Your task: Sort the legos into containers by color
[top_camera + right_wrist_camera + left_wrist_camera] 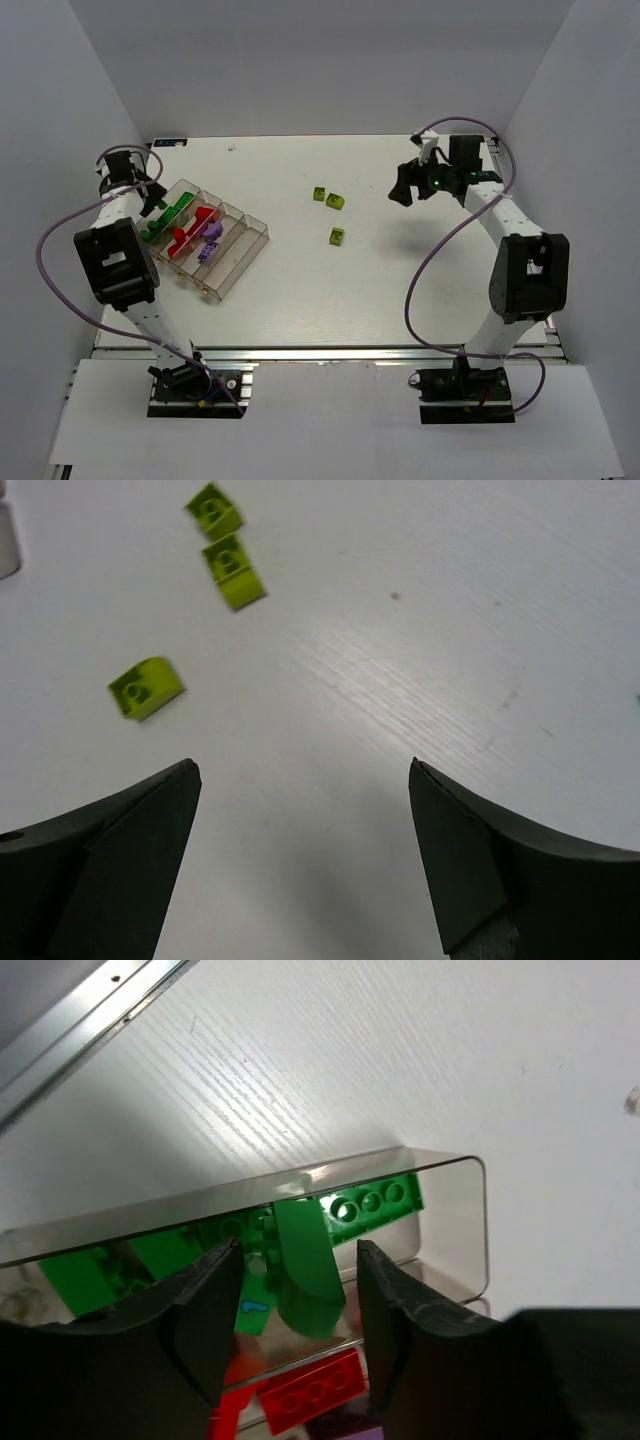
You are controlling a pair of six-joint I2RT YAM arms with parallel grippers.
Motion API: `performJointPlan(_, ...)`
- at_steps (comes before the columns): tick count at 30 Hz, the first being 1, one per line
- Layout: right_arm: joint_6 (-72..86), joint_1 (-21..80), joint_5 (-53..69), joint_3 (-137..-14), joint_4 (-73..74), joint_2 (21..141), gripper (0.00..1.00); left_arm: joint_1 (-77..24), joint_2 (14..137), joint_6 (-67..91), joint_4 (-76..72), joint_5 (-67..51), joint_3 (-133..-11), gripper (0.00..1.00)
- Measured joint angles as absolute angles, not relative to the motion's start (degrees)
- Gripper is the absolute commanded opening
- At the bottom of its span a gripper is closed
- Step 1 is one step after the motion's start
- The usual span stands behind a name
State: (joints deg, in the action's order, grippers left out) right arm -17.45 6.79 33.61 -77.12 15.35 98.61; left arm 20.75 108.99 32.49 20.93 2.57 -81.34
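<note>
The clear divided tray (243,247) lies at the left. Its far-left compartment holds green bricks (166,220), the one beside it red bricks (195,224), the following one purple bricks (210,237). My left gripper (152,202) hangs open over the green compartment. In the left wrist view its jaws (298,1250) stand on either side of a curved green brick (308,1278) without touching it, beside a long green brick (372,1203) and above a red brick (310,1388). Three yellow-green bricks (335,202) lie on the table. My right gripper (405,185) is open and empty, right of them.
The right wrist view shows the yellow-green bricks (146,687), (233,572), (213,508) up and left of my open right gripper (300,770). The tray's far-right compartment holds no bricks. White walls enclose the table.
</note>
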Motion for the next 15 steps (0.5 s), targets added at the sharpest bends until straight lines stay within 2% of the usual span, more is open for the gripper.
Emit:
performJointPlan(3, -13.3, 3.6, 30.5, -77.9, 12.8, 100.1, 0.89, 20.8, 109.9, 32.8, 21.1, 2.2, -82.3, 0.66)
performJointPlan(4, -12.2, 2.7, 29.9, -79.7, 13.1, 101.6, 0.89, 20.8, 110.1, 32.8, 21.3, 1.9, -82.4, 0.71)
performJointPlan(10, -7.9, 0.1, 25.8, -92.9, 14.7, 113.6, 0.89, 21.0, 109.9, 32.6, 23.1, -0.3, -82.5, 0.74)
performJointPlan(13, -8.3, 0.3, 23.4, -95.7, 16.5, 117.1, 0.85, 21.2, 108.1, 32.5, 24.0, -2.2, -82.2, 0.74)
performJointPlan(15, -10.0, 0.4, 21.4, -97.4, 17.2, 119.0, 0.78, 21.3, 104.9, 32.6, 23.6, -4.0, -80.7, 0.74)
